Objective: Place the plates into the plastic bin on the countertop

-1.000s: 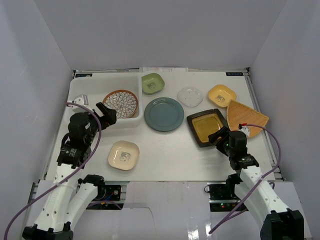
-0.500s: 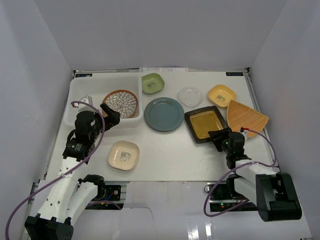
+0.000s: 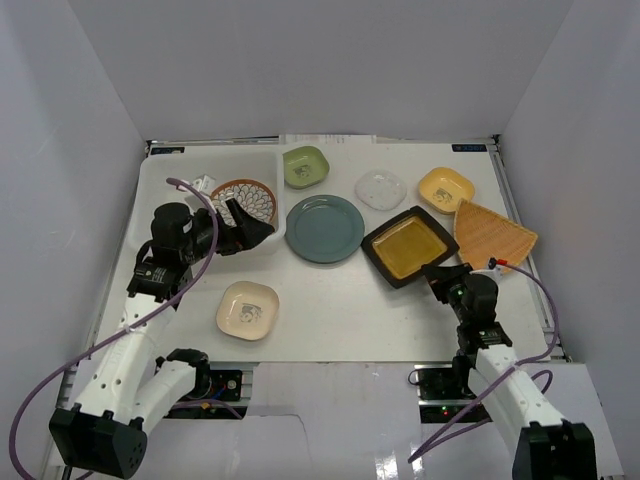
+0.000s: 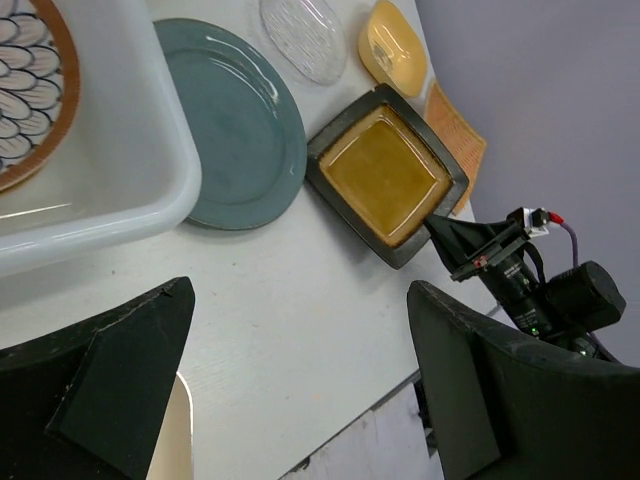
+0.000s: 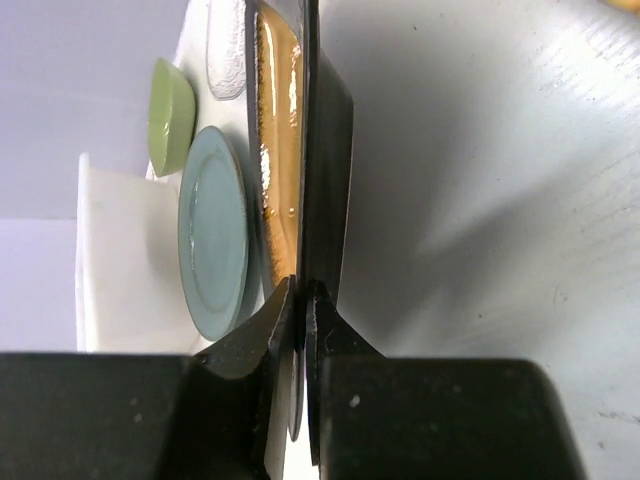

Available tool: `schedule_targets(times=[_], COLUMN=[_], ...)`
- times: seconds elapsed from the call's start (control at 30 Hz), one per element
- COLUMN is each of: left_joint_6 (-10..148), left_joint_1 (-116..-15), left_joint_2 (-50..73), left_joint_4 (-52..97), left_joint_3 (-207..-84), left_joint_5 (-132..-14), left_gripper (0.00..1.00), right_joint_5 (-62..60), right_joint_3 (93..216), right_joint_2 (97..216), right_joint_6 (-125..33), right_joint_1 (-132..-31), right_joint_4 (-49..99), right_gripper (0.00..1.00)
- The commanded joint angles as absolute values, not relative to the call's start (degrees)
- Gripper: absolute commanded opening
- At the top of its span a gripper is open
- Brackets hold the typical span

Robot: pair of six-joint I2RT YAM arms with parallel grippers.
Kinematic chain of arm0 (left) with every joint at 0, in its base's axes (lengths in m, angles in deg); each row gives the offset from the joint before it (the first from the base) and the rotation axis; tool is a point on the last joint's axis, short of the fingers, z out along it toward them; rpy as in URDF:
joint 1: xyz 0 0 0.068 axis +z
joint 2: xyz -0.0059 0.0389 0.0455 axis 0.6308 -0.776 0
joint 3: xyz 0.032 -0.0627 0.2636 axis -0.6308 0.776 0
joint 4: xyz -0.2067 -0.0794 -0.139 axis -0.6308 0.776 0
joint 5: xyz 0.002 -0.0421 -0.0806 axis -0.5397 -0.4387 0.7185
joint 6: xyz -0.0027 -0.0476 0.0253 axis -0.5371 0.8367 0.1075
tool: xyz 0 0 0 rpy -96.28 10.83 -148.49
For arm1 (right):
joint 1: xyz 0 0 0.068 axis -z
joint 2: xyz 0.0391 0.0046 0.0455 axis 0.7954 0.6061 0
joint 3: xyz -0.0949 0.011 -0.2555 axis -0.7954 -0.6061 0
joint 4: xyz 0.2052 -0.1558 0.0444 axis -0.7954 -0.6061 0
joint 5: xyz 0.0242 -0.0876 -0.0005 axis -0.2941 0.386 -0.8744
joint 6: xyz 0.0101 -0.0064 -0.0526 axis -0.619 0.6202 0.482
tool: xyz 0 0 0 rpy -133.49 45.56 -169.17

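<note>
From above, we see the right fingers [image 3: 440, 273] pinching the near right edge of the square plate [image 3: 405, 245], just right of the blue plate [image 3: 325, 228]. The left fingers [image 3: 255, 230] hang spread over the near right corner of the bin [image 3: 230, 160], where a brown plate [image 3: 243, 203] lies. The left wrist view shows the left fingers [image 4: 120, 370] wide apart above the surface [image 4: 300, 330]. The right wrist view shows the right fingers [image 5: 270, 330] clamped on the square plate's [image 5: 285, 150] rim.

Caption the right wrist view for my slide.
Right hand pinches the black-and-yellow square plate by its edge, blue-grey plate beyond.
</note>
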State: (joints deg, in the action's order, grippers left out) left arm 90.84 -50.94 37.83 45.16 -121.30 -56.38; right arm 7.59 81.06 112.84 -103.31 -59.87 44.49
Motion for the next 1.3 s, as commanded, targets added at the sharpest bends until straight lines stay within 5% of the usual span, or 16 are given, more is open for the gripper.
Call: schedule_targets(times=[0.0,0.6,0.97,1.13,1.17,1.2,1.27], left_joint_6=[91.97,89.43,93.72,96.10,96.36,96.80,96.63], left_joint_1=[-51.15,-56.33,-60.73,-61.70,-61.87,-61.87,-61.87], left_joint_2=[36.80,19.50,7.53,6.56,6.99,7.61,8.84], left_joint_4=[42.25,38.99,29.77,25.11,24.84,24.84,24.84], left_joint_3=[-123.89,-132.67,-134.44,-132.51,-132.07,-131.54,-130.40], left_joint_5=[-47.81,-39.10,-33.92,-31.37,-31.28,-31.97,-34.34], left_gripper=[0.98,0.98,0.96,0.69,0.58,0.26,0.08], right_joint_5=[7.21,-24.85,-39.36,-40.51,-40.42,-40.16,-39.81], right_joint_3=[86.10,110.97,112.22,111.35,110.82,110.55,109.94], right_joint_2=[102.46,108.30,116.84,119.39,120.36,120.89,122.20], right_joint_6=[-98.81,-91.16,-100.47,-102.32,-102.67,-102.76,-102.50], right_joint_1=[-60.25,-60.34,-61.22,-62.45,-62.71,-63.15,-63.41], right_joint_4=[39.47,38.93,55.10,58.70,59.32,59.84,59.76], right_gripper=[0.08,0.08,0.08,0.08,0.08,0.08,0.08])
